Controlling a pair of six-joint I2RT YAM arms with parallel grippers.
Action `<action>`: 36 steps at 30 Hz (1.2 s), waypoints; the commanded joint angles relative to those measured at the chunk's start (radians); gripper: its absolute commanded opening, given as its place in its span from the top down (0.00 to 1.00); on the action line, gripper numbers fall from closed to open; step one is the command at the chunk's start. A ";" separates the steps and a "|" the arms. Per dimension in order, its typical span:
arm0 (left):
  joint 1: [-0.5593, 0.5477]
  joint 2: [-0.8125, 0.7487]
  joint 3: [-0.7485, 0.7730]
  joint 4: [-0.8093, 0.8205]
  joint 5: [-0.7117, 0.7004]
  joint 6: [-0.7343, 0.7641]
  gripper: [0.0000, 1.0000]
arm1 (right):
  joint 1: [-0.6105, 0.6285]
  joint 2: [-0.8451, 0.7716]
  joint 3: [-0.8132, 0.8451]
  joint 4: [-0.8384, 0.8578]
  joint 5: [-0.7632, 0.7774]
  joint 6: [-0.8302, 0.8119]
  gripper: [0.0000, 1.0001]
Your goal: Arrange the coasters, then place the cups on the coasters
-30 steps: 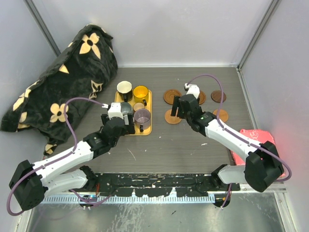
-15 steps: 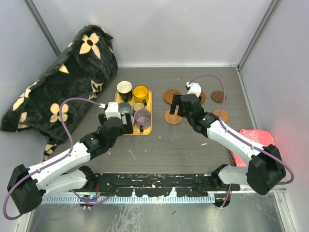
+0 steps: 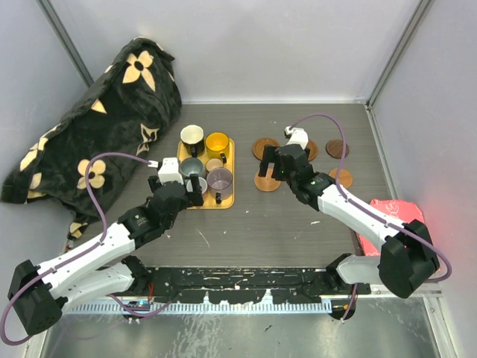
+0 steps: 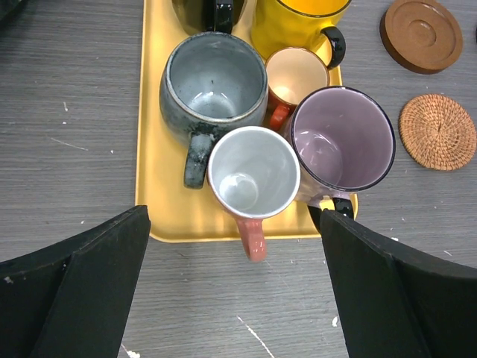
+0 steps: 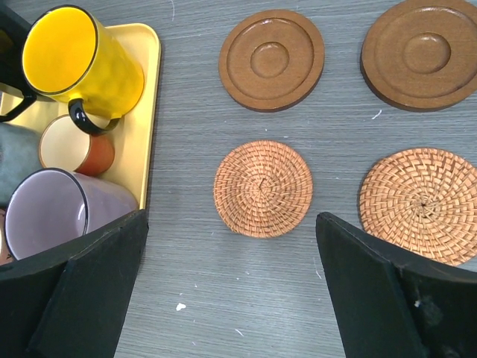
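Six cups (image 4: pixel 253 171), one yellow tray (image 4: pixel 153 149) — five coasters (image 3: pixel 266 148) visible from above

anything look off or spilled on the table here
Nothing is spilled or tipped. The only oddity is a black flowered blanket heaped on the table, far left, beside the yellow tray of upright cups.

Left end effector (image 4: pixel 232 216) wide open, hovering; right end effector (image 5: pixel 231 218) wide open, hovering.

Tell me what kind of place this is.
Likely a robot test booth: bare grey panels wall in a small table, two arms are bolted at its near edge, and mugs on a tray sit beside coasters.
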 commanded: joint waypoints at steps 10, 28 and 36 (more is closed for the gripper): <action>0.021 0.014 0.023 0.095 -0.043 0.025 0.02 | -0.005 -0.049 -0.003 0.071 0.039 0.080 0.00; 0.044 0.095 -0.013 0.220 -0.024 0.061 0.02 | -0.006 -0.200 -0.118 0.143 0.027 -0.030 0.00; 0.048 0.060 -0.039 0.234 -0.010 0.011 0.02 | -0.002 -0.161 -0.112 0.147 -0.026 0.013 0.00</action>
